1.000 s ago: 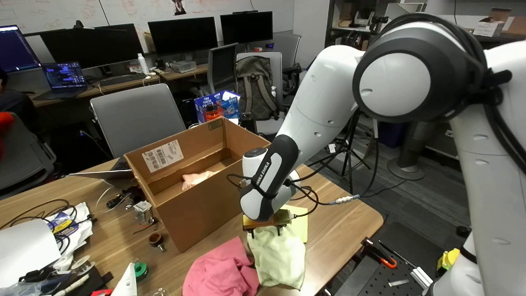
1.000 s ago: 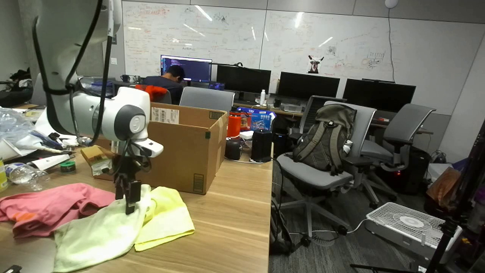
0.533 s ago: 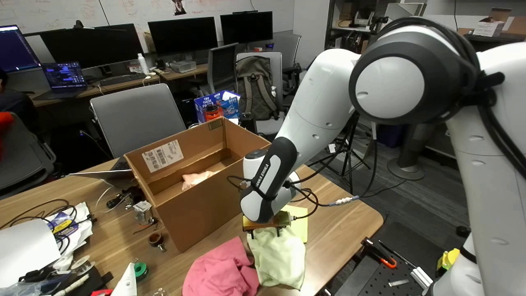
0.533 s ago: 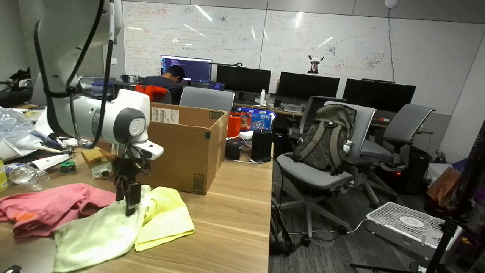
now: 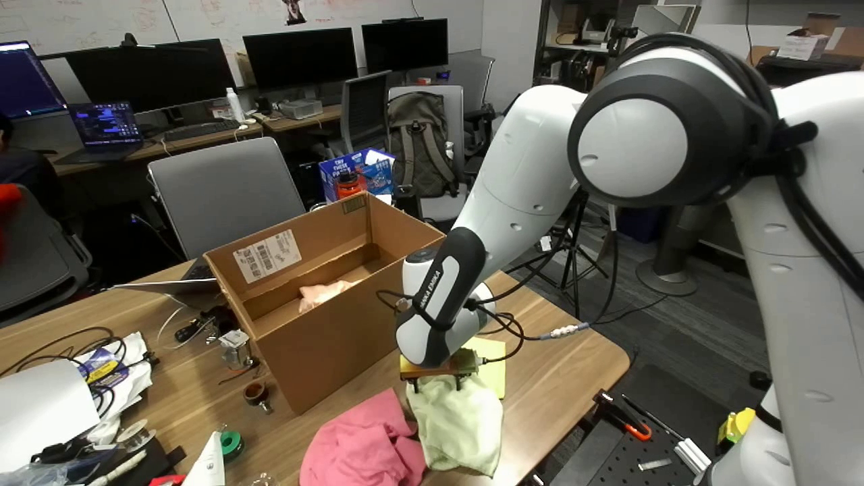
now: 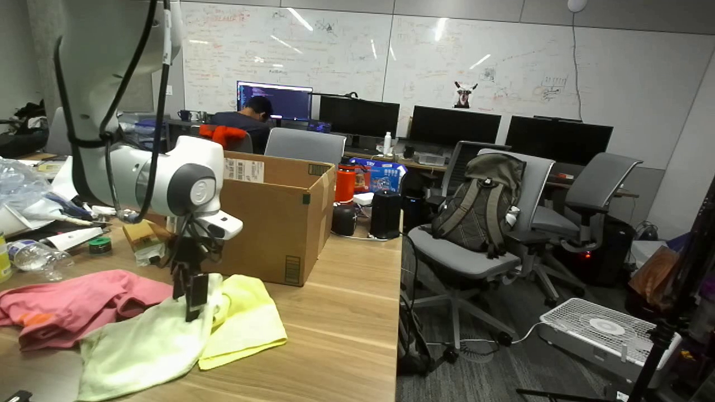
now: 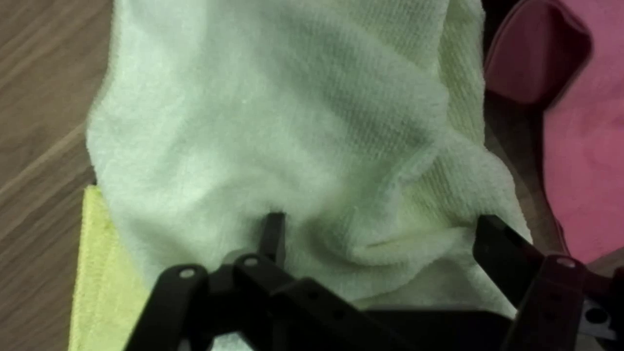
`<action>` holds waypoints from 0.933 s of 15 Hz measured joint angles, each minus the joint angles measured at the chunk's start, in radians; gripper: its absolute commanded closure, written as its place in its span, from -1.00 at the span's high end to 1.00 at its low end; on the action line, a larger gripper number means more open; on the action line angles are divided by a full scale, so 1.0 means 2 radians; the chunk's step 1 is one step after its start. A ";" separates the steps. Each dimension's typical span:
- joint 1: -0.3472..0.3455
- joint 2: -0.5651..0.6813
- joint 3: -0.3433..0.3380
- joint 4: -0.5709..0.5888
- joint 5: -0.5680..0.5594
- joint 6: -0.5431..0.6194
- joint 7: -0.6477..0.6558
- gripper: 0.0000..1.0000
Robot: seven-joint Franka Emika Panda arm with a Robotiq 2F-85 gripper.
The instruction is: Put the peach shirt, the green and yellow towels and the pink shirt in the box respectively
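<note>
Peach shirt [image 5: 324,293] in the box [image 5: 331,347], three pieces on the surface [image 5: 560,378]

I count one box, and in it one peach shirt, part of it hidden in an exterior view by the near wall [image 5: 361,331]. Out on the surface I count one pale green towel [image 6: 148,346], one yellow towel [image 6: 248,329] and one pink shirt [image 6: 84,304]. The yellow towel lies nearest the surface's rounded corner, partly under the pale green towel; the pink shirt lies just beside that one, away from the corner. My one gripper [image 7: 382,226] points down at the pale green towel with its fingers [image 7: 274,241] wide apart; whether the tips touch the cloth I cannot tell. The near wall stands between these pieces and the peach shirt; in an exterior view my arm [image 5: 506,182] covers some of the yellow towel. Farther from the rounded corner I see one green roll [image 5: 231,443], one clear bottle [image 6: 40,258] and one white sheet [image 5: 40,412]; behind the box, one orange bottle [image 6: 345,184].
</note>
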State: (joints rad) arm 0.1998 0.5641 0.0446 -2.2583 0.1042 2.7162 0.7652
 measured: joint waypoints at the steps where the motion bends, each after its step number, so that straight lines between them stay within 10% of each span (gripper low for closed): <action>1: 0.000 0.001 0.000 0.000 0.001 0.001 0.000 0.50; 11: 0.000 0.006 -0.001 0.000 0.003 0.008 0.000 -0.90; 14: 0.000 0.005 -0.001 0.000 0.003 0.010 0.000 -1.00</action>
State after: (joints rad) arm 0.1996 0.5750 0.0429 -2.2578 0.1100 2.7354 0.7652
